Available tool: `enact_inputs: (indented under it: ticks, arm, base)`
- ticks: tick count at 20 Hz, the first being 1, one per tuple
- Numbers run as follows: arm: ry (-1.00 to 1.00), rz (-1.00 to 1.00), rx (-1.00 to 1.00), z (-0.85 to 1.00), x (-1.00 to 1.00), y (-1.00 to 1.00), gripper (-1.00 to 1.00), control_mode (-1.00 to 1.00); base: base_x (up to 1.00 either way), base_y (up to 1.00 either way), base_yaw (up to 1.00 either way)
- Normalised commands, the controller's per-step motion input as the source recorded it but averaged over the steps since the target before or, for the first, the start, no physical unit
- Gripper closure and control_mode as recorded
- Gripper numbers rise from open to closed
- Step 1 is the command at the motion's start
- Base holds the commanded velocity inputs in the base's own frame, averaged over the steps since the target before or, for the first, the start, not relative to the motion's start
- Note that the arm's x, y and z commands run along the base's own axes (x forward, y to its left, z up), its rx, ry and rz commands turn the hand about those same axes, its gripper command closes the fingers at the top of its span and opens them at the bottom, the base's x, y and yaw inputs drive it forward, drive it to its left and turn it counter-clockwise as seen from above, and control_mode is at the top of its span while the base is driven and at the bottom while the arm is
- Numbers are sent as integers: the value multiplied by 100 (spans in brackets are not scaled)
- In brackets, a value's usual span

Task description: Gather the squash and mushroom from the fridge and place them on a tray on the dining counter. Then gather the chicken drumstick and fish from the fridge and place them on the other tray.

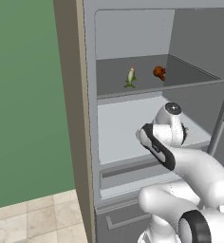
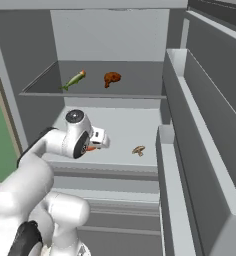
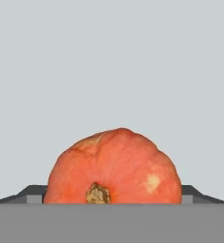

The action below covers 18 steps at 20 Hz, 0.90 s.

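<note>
The fridge (image 1: pixel 89 118) stands open. On its lower white shelf lies an orange squash (image 3: pixel 115 166), close in front of the hand. My gripper (image 3: pixel 113 197) is open, one finger tip (image 3: pixel 35 193) on each side of the squash with a small gap. In the right base view the hand (image 2: pixel 97 137) hides most of the squash (image 2: pixel 91 148). A small brown mushroom (image 2: pixel 138 150) lies on the same shelf, to the right of the hand. On the shelf above are the fish (image 1: pixel 130 77) (image 2: pixel 73 80) and the chicken drumstick (image 1: pixel 159 72) (image 2: pixel 111 78).
The open fridge door with its grey door bins (image 2: pixel 190 130) stands close on the right. A beige cabinet side (image 1: pixel 69 95) and a green wall (image 1: pixel 23 95) lie to the left. A closed drawer front (image 1: pixel 133 171) sits under the lower shelf.
</note>
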Motion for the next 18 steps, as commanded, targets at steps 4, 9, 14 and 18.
enact_inputs:
  ticks: [4, 9, 14, 18]
  arm:
    - [3, 0, 4, 84, -89, -12, 100, -100]
    - [9, 0, 4, 57, -95, -9, 100, -100]
    - [11, 0, 2, 69, -86, -4, 100, -100]
    - [9, 0, 0, 69, -76, -1, 100, -100]
  base:
    - [0, 0, 0]
    - [0, 0, 0]
    - [0, 0, 0]
    - [0, 0, 0]
